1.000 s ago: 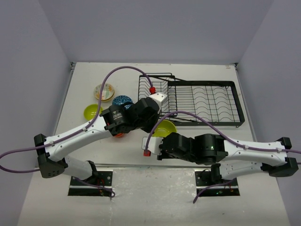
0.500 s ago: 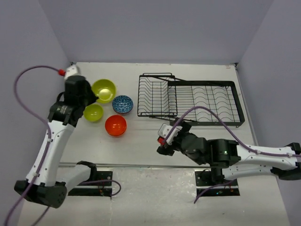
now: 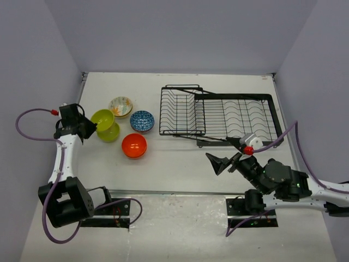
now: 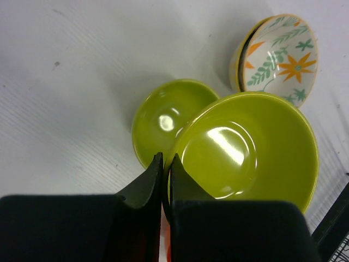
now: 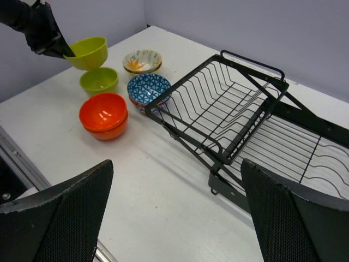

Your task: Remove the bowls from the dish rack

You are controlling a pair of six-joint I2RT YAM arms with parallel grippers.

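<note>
My left gripper (image 3: 88, 126) (image 4: 166, 164) is shut on the rim of a lime green bowl (image 3: 102, 118) (image 4: 251, 147). It holds the bowl tilted just above a second lime green bowl (image 3: 109, 133) (image 4: 161, 117) on the table's left side. A floral bowl (image 3: 120, 106) (image 5: 142, 60), a blue-patterned bowl (image 3: 142, 120) (image 5: 148, 87) and an orange bowl (image 3: 134, 146) (image 5: 103, 114), seemingly stacked on another, stand close by. The black wire dish rack (image 3: 218, 114) (image 5: 234, 109) holds no bowls. My right gripper (image 3: 224, 154) (image 5: 174, 213) hangs open over bare table in front of the rack.
The rack's raised basket end faces the bowls and its long flat section reaches to the right. Grey walls close in the table on three sides. A metal rail runs along the near edge (image 3: 174, 192).
My left arm has swung from the rack to the far left, carrying the lime green bowl. My right arm has drawn back to the right and its jaws have opened wide.
</note>
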